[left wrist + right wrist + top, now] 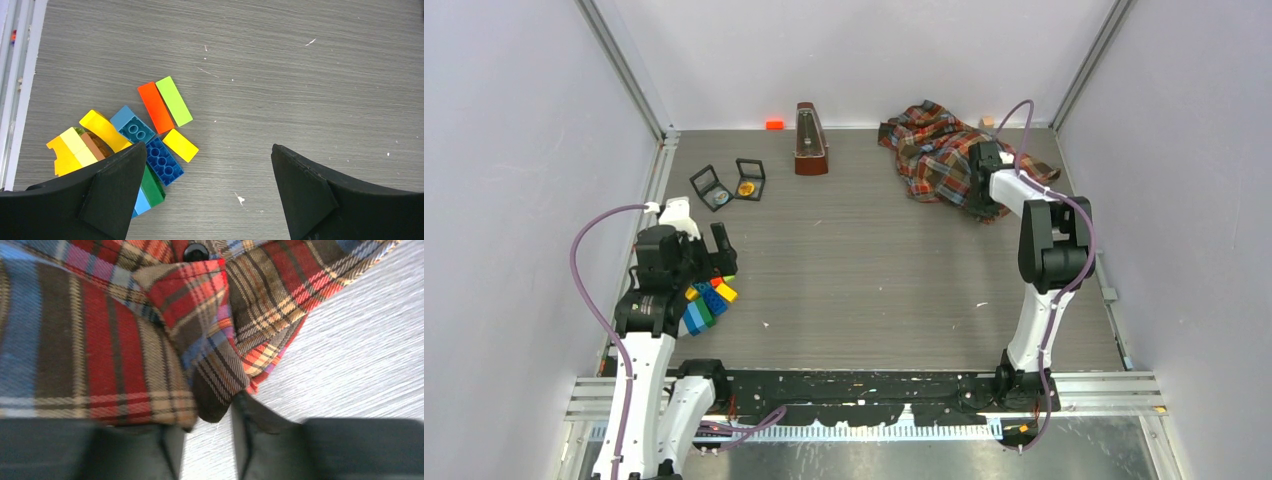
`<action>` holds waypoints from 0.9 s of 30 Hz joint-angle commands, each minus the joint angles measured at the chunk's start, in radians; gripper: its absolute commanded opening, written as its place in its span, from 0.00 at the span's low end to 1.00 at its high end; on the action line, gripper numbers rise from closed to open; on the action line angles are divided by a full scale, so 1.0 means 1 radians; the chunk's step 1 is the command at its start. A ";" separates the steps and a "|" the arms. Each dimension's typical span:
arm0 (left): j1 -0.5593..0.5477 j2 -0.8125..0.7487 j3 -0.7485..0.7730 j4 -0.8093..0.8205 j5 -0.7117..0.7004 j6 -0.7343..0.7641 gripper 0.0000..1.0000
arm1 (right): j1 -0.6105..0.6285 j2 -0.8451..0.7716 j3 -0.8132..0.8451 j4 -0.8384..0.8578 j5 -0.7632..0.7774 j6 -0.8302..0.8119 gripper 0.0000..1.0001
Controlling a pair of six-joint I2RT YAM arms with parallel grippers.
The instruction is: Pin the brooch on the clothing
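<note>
The clothing (934, 150), a plaid shirt in red, brown and light blue, lies crumpled at the back right. My right gripper (981, 200) is at its near edge. In the right wrist view the shirt (100, 340) fills the left and upper part of the frame. The right gripper (212, 407) has its jaws nearly together with a fold of the hem between the tips. Two small open black cases (711, 187) stand at the back left. One holds a round gold piece (747, 187), likely the brooch. My left gripper (714, 248) is open and empty, and is also seen in the left wrist view (209, 150).
A pile of coloured bricks (707, 300) lies under the left gripper and shows in the left wrist view (150, 130). A brown metronome (810, 140) and a small orange block (774, 124) stand by the back wall. Walls enclose the table on three sides.
</note>
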 commanded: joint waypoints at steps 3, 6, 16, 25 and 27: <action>-0.003 0.015 -0.001 0.048 0.170 0.036 0.91 | -0.001 -0.050 0.125 -0.070 0.075 -0.074 0.04; -0.078 0.071 0.025 0.036 0.194 0.016 0.89 | 0.000 -0.205 0.141 -0.112 0.050 -0.081 0.01; -0.622 0.221 0.089 0.348 0.097 -0.217 0.90 | 0.021 -0.646 0.588 -0.399 -0.174 -0.055 0.00; -0.979 0.478 0.135 0.712 0.061 -0.247 0.92 | 0.021 -0.784 0.791 -0.415 -0.262 -0.021 0.00; -1.029 0.520 0.121 0.794 0.066 -0.248 0.92 | 0.021 -0.823 0.741 -0.401 -0.254 -0.004 0.00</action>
